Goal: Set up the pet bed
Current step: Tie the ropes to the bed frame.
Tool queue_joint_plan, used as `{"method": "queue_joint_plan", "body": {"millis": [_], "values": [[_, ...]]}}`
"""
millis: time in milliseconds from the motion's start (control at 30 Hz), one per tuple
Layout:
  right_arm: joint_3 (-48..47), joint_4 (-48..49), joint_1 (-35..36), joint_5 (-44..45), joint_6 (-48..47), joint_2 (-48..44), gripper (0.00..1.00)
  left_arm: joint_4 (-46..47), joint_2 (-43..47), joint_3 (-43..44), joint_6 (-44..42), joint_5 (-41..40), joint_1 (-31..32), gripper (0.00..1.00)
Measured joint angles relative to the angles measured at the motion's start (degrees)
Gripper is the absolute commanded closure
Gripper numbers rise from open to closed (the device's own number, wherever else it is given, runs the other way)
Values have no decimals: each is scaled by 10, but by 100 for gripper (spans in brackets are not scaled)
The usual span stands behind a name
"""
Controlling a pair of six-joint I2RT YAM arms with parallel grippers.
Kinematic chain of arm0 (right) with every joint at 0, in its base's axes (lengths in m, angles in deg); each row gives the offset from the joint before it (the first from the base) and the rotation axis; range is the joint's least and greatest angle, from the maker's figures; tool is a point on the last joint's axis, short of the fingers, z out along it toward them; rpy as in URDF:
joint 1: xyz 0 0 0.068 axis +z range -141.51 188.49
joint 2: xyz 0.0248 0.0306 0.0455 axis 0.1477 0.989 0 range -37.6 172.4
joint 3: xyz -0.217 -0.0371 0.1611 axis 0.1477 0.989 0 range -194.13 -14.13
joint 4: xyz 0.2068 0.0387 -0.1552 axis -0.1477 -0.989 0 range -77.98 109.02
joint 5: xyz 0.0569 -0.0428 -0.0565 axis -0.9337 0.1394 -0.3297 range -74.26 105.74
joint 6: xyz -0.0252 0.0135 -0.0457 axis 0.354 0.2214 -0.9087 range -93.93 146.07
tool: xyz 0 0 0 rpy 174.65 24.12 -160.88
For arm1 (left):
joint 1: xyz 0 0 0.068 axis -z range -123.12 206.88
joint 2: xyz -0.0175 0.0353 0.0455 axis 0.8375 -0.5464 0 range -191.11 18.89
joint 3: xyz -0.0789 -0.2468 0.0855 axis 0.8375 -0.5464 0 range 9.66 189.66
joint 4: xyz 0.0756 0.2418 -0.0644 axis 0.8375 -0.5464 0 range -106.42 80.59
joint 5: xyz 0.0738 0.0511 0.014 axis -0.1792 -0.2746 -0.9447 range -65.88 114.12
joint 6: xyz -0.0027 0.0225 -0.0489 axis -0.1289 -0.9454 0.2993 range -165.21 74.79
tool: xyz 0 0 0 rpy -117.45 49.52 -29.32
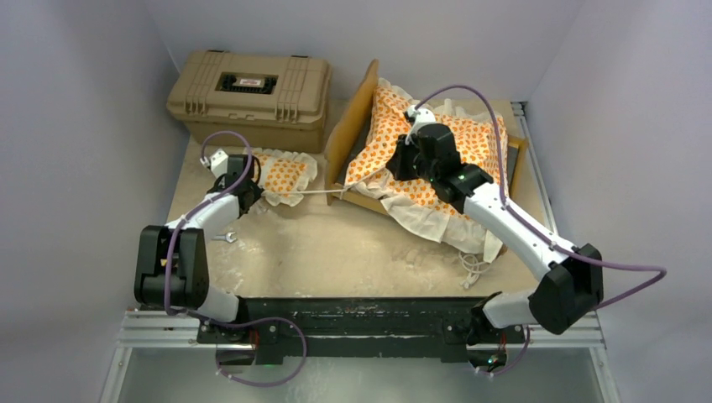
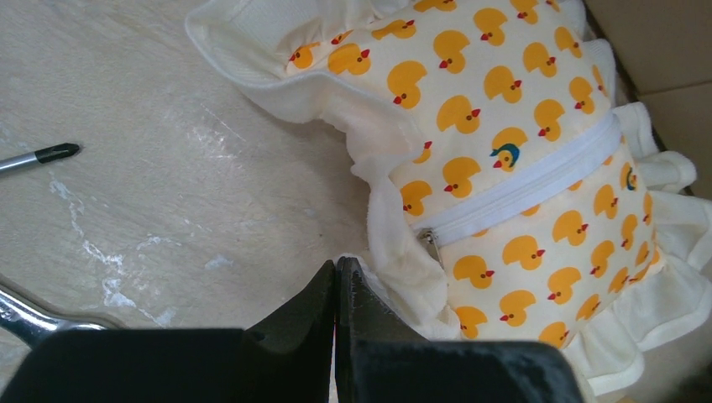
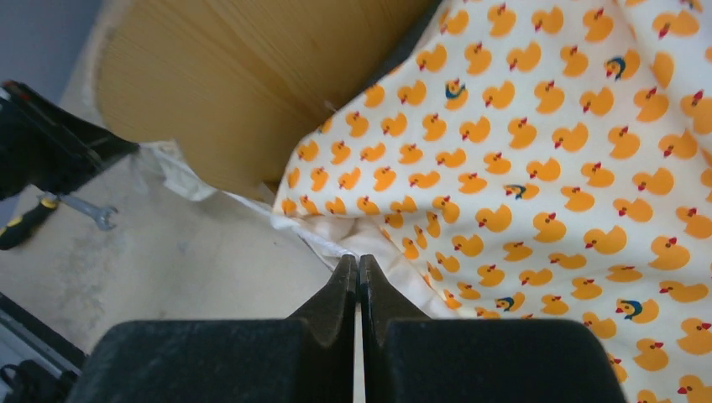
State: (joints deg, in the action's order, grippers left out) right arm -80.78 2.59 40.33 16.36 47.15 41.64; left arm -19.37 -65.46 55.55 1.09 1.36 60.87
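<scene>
- At the tip of the left arm, the left gripper (image 2: pixel 337 269) has its jaws pressed flat together with no gap between them. They sit right at the white ruffle of the pillow (image 2: pixel 504 168), but I cannot tell whether any cloth is pinched.
- The pillow lies on the table (image 1: pixel 336 252), just right of that gripper. Its duck-print face is up and a white zip (image 2: pixel 525 189) runs across it.
- Left of the gripper on the bare tabletop are the dark tip of a screwdriver (image 2: pixel 42 157) and part of a metal wrench (image 2: pixel 34 315). Both are clear of the pillow.
- Over on the other side, the right gripper (image 3: pixel 359 267) is likewise closed tight. Its fingertips are at a white cord above the mattress cushion (image 3: pixel 546 168). Whether it holds the cord is not clear.
- The mattress cushion lies rumpled and askew on the frame (image 1: pixel 514 159), print side up. Its near ruffle spills over the frame's front edge onto the table.
- The light-wood headboard (image 3: pixel 243 75) stands upright at the frame's left end. It is between the cushion and the pillow.
- The frame sits at an angle on the right rear part of the table, and the pillow is apart from it on the left.
- A tan hard case (image 1: pixel 250 96) stands closed at the back left, behind the pillow and just beside the headboard.
</scene>
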Motion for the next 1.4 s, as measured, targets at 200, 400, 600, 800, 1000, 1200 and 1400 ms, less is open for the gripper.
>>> {"method": "queue_joint_plan", "body": {"millis": [200, 400, 600, 800, 1000, 1200, 1400], "values": [[-17, 6, -4, -6, 8, -20, 100, 0, -22, 0, 0, -1, -1, 100], [-2, 36, -9, -64, 9, -19, 100, 0, -25, 0, 1, -11, -3, 100], [-1, 68, -9, -122, 10, 7, 100, -1, -25, 0, 8, -17, -17, 100], [-1, 71, -9, -131, 9, 14, 100, -1, -25, 0, 12, -10, -35, 100], [-1, 55, -10, -83, 10, 14, 100, 1, -25, -4, 18, 15, -65, 100], [-1, 39, -19, -42, 33, 14, 100, 1, -25, -9, 26, 33, -73, 100], [-1, 40, -42, -34, 49, 13, 100, 7, -28, -17, 27, 48, -74, 100]]}}
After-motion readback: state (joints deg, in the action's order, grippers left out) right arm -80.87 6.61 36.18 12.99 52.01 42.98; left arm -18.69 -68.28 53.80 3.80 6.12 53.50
